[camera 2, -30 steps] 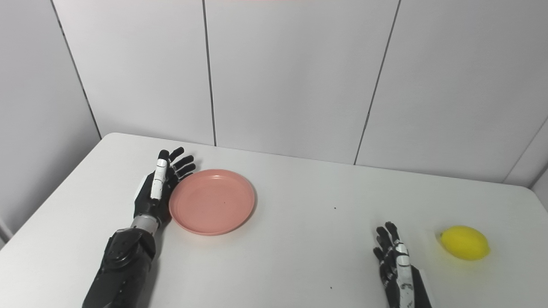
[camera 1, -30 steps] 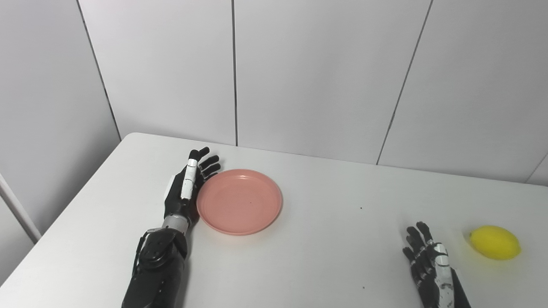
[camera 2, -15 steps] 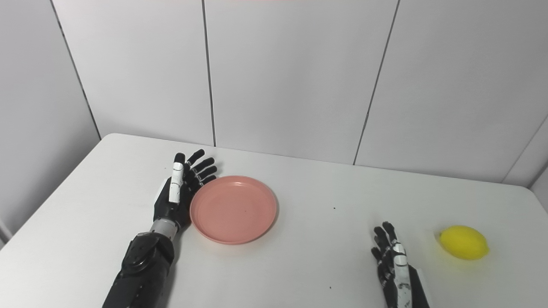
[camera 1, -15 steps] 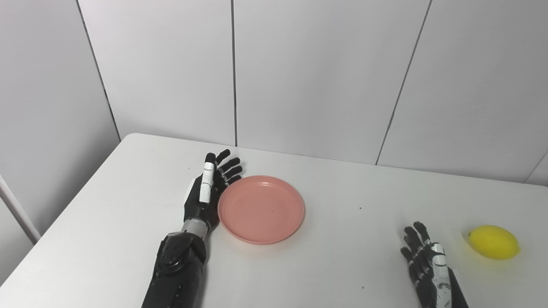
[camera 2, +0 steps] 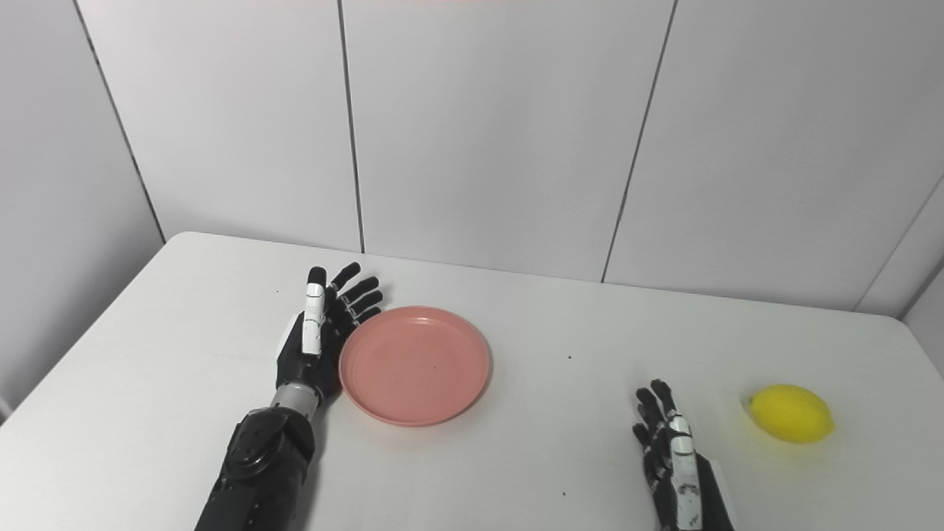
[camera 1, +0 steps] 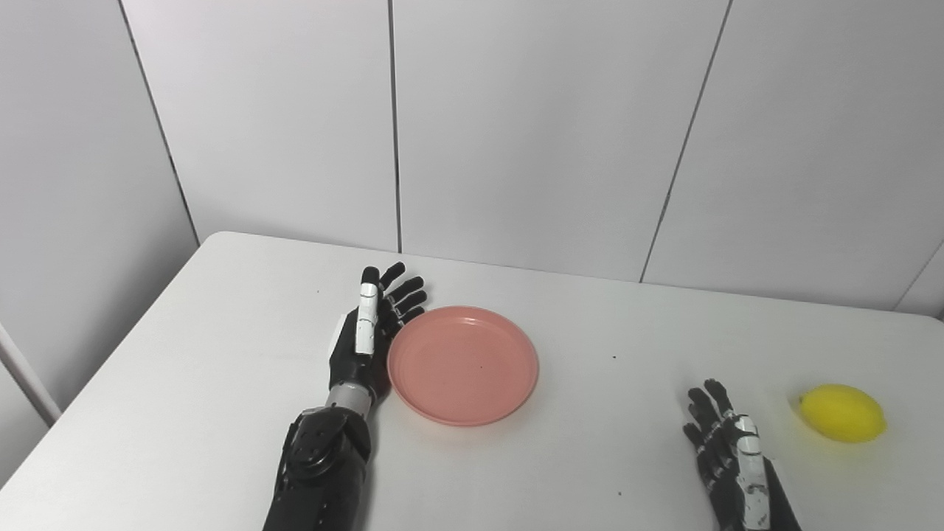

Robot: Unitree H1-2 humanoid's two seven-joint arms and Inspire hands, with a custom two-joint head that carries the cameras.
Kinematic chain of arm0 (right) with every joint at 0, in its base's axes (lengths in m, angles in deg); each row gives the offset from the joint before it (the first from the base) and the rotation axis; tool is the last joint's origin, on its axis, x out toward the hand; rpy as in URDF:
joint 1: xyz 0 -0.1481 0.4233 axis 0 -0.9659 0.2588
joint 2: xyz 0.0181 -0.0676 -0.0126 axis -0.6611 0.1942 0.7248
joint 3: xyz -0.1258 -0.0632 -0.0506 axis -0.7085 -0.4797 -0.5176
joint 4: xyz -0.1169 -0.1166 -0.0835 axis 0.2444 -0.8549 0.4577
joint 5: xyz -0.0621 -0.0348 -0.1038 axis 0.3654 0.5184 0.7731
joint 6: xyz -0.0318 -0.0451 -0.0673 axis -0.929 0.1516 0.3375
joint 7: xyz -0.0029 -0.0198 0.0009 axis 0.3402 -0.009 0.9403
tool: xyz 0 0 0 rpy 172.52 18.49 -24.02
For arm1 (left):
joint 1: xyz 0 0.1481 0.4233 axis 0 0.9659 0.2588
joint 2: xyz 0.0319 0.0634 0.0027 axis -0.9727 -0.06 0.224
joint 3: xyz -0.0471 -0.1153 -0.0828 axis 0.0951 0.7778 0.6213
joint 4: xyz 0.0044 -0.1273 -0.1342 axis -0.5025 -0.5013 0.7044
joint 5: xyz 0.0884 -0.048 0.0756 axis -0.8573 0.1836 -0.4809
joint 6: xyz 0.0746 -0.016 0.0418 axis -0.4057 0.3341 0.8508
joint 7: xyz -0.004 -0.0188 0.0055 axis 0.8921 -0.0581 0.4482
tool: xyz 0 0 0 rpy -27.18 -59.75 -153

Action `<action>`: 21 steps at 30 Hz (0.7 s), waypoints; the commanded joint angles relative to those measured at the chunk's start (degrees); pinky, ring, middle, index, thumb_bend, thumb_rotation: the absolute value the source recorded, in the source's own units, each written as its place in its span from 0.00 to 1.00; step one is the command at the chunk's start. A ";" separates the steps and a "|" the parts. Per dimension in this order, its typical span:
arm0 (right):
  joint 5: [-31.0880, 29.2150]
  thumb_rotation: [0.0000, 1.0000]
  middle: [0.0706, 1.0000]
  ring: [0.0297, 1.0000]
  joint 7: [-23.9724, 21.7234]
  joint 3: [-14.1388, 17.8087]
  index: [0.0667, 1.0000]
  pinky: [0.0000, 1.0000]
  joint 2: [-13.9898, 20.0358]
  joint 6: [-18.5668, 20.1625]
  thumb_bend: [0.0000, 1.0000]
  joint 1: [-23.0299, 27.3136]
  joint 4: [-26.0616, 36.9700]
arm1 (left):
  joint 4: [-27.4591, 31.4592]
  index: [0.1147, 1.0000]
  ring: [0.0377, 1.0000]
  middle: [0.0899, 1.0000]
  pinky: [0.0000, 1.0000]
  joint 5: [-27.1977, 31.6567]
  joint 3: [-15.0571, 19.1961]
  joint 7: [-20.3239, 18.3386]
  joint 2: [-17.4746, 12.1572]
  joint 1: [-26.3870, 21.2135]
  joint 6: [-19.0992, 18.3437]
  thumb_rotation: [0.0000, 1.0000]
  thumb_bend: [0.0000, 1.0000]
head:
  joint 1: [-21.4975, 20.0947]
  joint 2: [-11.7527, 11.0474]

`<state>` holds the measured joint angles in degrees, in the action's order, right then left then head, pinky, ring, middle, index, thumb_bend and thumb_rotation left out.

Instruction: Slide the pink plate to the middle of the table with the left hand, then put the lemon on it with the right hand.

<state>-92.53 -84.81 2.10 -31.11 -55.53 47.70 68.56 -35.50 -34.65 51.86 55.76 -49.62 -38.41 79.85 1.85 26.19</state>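
A round pink plate (camera 1: 463,364) lies flat on the white table (camera 1: 221,346), a little left of the table's middle. My left hand (camera 1: 366,332) stands on edge against the plate's left rim, open, fingers stretched toward the wall. A yellow lemon (camera 1: 842,413) rests near the table's right side. My right hand (camera 1: 726,451) lies open at the bottom right, fingers spread, a short way left of the lemon and apart from it. In the right eye view the plate (camera 2: 414,364), the lemon (camera 2: 791,413) and both hands show the same layout.
White wall panels (camera 1: 516,125) rise behind the table's far edge. The table's left edge runs diagonally down to the bottom left corner. A few tiny dark specks dot the tabletop between plate and lemon.
My left hand has pushed the pink plate to the right, toward the table's middle. The camera has also shifted slightly. The right hand and lemon have stayed put.
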 commanded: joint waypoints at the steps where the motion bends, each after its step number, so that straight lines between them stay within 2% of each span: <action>1: -0.39 1.00 0.95 0.99 -0.01 -0.91 0.97 1.00 -1.39 1.81 0.72 -2.96 -2.35 | 0.25 0.80 0.79 0.76 0.79 -0.19 -0.17 1.09 0.93 0.97 -2.94 0.92 0.79 | 0.04 0.07; 13: -0.66 1.00 0.94 0.99 0.67 -1.06 0.96 1.00 -1.84 2.57 0.72 -3.02 -1.60 | 4.12 0.76 0.77 0.76 0.77 -2.29 -1.42 4.02 2.89 1.58 -4.58 0.92 0.80 | -0.60 0.41; 21: -0.38 1.00 0.93 0.98 0.87 -1.21 0.95 1.00 -2.05 2.64 0.73 -3.11 -1.24 | 5.79 0.78 0.80 0.78 0.81 -3.71 -1.39 6.35 4.21 2.14 -5.32 0.94 0.78 | -0.98 0.58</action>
<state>-92.59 -84.08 1.57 -32.10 -55.28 47.18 69.54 -30.17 -38.34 50.55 61.21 -45.90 -36.43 76.30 0.79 26.72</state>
